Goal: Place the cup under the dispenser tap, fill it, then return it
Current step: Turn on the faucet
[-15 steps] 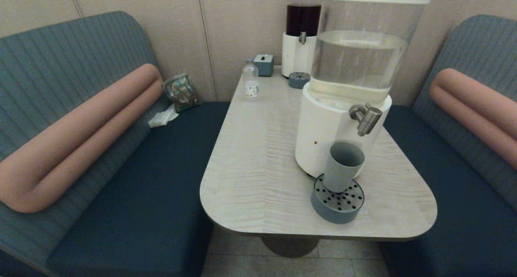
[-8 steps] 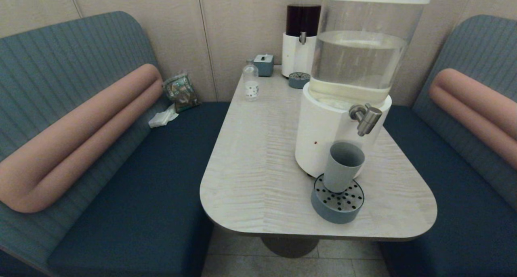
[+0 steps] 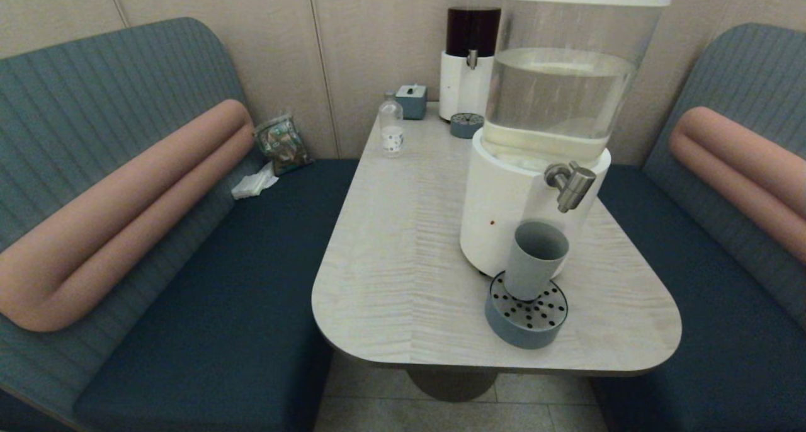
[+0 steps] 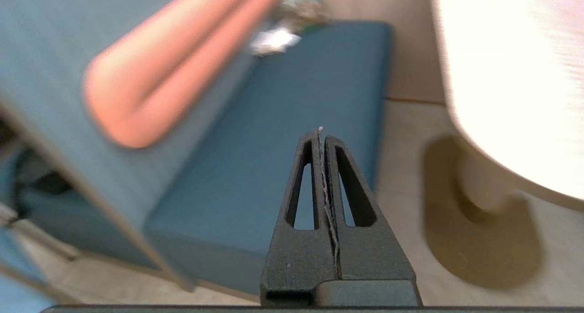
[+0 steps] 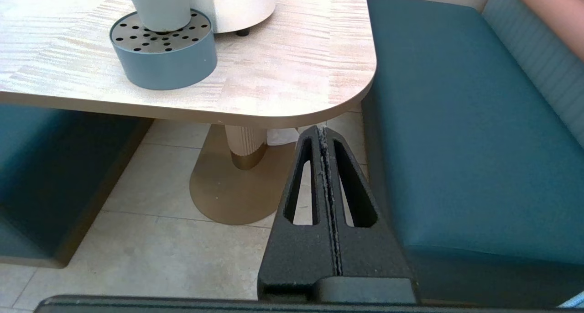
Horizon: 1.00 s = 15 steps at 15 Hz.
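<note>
While the cup [image 3: 534, 260] stands upright on the round drip tray [image 3: 526, 322], below the dispenser tap [image 3: 570, 186] but seemingly a bit toward the table [image 3: 403, 255] edge, both arms hang low off the table; left gripper [image 4: 322, 135] and right gripper [image 5: 322, 133] pinched together, empty. Risks: a closed-finger approach could knock the light cup over; an off-centre stream may miss the rim.
</note>
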Tool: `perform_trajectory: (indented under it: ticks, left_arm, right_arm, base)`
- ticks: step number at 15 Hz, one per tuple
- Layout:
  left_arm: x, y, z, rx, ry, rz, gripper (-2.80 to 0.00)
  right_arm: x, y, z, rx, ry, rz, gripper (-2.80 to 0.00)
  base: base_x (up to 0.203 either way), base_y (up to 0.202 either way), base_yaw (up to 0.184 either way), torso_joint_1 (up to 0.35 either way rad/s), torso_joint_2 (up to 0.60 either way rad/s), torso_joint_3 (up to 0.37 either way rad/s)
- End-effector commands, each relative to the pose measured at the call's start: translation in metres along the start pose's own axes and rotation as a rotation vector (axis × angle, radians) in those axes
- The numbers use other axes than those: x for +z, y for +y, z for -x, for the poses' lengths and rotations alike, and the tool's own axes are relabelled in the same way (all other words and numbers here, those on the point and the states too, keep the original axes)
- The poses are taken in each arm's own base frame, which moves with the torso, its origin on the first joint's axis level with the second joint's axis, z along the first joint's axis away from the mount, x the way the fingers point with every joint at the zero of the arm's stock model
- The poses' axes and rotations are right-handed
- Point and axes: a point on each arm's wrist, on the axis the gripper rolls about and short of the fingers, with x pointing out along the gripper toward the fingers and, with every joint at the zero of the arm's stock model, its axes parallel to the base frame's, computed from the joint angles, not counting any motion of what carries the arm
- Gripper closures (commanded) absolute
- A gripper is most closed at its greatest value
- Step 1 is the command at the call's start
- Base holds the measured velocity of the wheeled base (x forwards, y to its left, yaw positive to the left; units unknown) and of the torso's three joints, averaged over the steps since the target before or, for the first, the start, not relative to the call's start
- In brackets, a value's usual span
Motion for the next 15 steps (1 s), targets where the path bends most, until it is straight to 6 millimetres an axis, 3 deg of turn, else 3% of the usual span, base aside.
perform_trajectory:
  ticks: [1, 9, 15]
  left_arm:
    - [0.011, 0.000, 0.002, -0.049, 0.018, -0.001, 0.00]
    - [-0.031, -0.005, -0.001, -0.164, 0.148, 0.020, 0.00]
    - [-0.026, -0.004, -0.002, -0.148, 0.110, 0.002, 0.00]
  right_arm:
    - [0.000, 0.000, 0.000, 0.000, -0.001, 0.000, 0.00]
    - [0.000, 0.000, 0.000, 0.000, -0.001, 0.000, 0.00]
    - [0.000, 0.000, 0.000, 0.000, -0.001, 0.000, 0.00]
  base:
    - [0.000, 0.000, 0.000, 0.000, 0.00, 0.000]
    - [0.000, 0.000, 0.000, 0.000, 0.00, 0.000]
    - [0.000, 0.000, 0.000, 0.000, 0.00, 0.000]
